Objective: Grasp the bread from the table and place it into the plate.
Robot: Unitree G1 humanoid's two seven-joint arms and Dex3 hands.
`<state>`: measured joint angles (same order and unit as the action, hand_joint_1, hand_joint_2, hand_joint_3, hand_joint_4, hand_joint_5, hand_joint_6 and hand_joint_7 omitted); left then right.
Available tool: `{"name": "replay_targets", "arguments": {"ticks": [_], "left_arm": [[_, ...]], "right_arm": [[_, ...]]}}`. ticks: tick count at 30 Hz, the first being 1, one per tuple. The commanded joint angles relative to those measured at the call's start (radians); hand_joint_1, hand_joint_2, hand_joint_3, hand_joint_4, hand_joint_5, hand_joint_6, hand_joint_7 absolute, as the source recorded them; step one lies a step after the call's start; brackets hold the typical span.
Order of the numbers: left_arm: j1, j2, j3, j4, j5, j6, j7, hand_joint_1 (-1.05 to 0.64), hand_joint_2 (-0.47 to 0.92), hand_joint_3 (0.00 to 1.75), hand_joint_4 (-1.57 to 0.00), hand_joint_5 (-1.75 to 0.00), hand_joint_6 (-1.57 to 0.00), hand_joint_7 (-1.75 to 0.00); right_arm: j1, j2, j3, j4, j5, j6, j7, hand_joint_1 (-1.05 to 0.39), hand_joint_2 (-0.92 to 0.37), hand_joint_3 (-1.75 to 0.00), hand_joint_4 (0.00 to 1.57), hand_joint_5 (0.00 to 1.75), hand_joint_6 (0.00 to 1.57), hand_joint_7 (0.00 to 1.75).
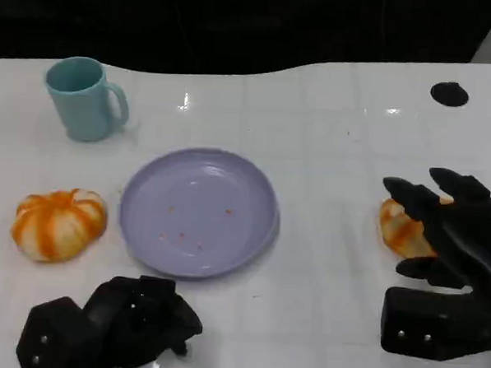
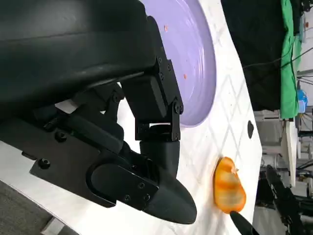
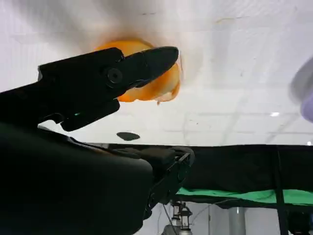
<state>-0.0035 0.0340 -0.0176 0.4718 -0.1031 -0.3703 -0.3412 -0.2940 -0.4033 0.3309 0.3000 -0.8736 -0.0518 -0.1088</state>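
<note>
- Worktop [image 1: 330,139]: white, glossy, carries all items.
- Plate [image 1: 198,210]: lavender, at centre of worktop, nothing in it beyond a few small orange specks.
- Bread [image 1: 401,229]: orange-and-white roll at the right side of the worktop, well apart from the plate and outside it; its right part is hidden behind the fingers.
- Right robot hand [image 1: 443,260]: fingers reach over the bread; in the right wrist view one finger [image 3: 122,73] lies across the bread [image 3: 156,85]. The bread is not yet grasped.
- Left robot hand [image 1: 111,321]: rests low at the near edge, just in front of the plate; fingers curled in, clenched on nothing.
- Second bread [image 1: 58,224]: same colouring, left of the plate, lying free.
- Mug [image 1: 83,99]: teal, upright, at far left, handle pointing right.
</note>
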Motion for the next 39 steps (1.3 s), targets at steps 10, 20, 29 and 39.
{"name": "replay_targets", "arguments": {"ticks": [10,20,29,39], "left_arm": [[0.019,0.015,0.012,-0.01,-0.004,0.008,0.001,-1.05,0.86,0.0,-0.86,-1.52,-1.28,-0.79],[0.021,0.013,0.009,-0.016,0.002,0.01,0.006,-1.05,0.86,0.01,-0.87,-1.52,-1.28,-0.79],[0.024,0.011,0.009,-0.024,-0.003,0.021,0.005,-1.05,0.86,0.0,-0.87,-1.52,-1.28,-0.79],[0.019,0.011,0.008,-0.018,0.003,0.019,0.008,-1.05,0.85,0.0,-0.87,-1.52,-1.28,-0.79]], "right_arm": [[-0.069,-0.004,0.022,0.102,0.017,0.06,0.03,-0.37,-0.81,0.0,0.14,0.23,0.35,0.02],[-0.138,0.016,0.055,0.251,0.029,0.04,-0.03,-0.25,-0.85,0.0,0.79,0.11,0.77,0.05],[-0.178,0.028,0.05,0.423,0.094,-0.111,-0.215,-0.02,-0.91,-0.03,0.96,1.52,1.38,0.21],[-0.2,0.053,0.04,0.513,0.103,-0.184,-0.42,-0.01,-0.87,-0.06,0.85,1.75,0.72,1.56]]}}
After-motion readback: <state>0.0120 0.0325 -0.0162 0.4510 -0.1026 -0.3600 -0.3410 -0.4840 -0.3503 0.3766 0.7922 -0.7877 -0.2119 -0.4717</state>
